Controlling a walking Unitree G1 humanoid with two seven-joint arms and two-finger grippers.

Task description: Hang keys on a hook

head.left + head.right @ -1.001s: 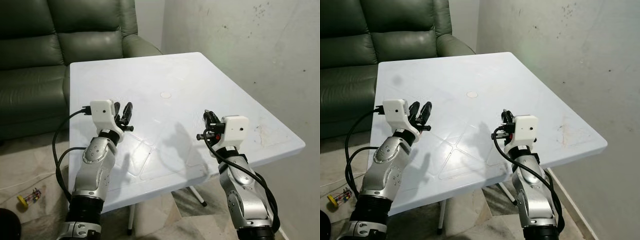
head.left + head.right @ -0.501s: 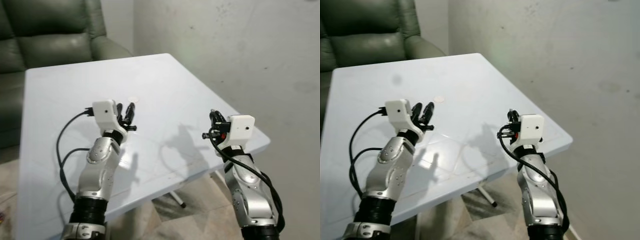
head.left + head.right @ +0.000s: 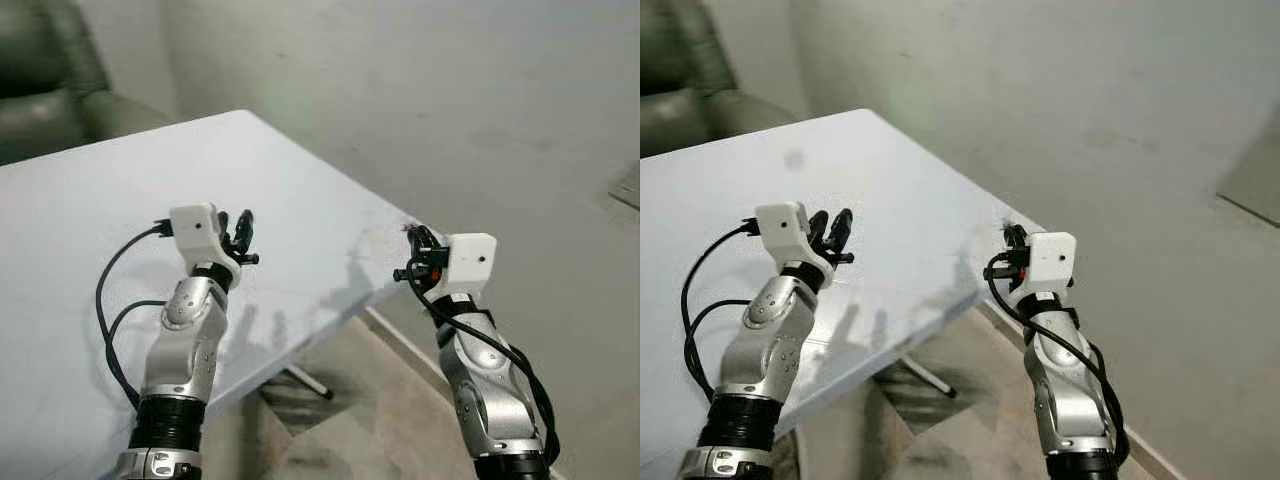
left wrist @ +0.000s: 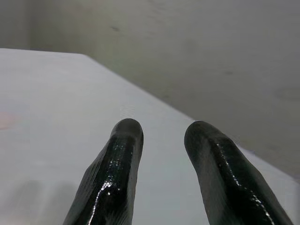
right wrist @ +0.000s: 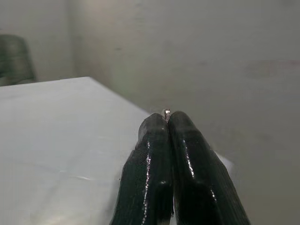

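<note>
A small bit of metal [image 5: 167,111] peeps out between the tips of the right hand [image 5: 167,123], whose fingers are pressed tight together; whether it is the keys cannot be told; this hand is raised near the table's corner, in front of the grey wall [image 3: 450,90]; the left hand [image 3: 240,232] is held above the white table [image 3: 90,200], its two fingers [image 4: 123,154] apart with nothing between them; a dark green sofa [image 3: 40,80] stands beyond the table's far side.
</note>
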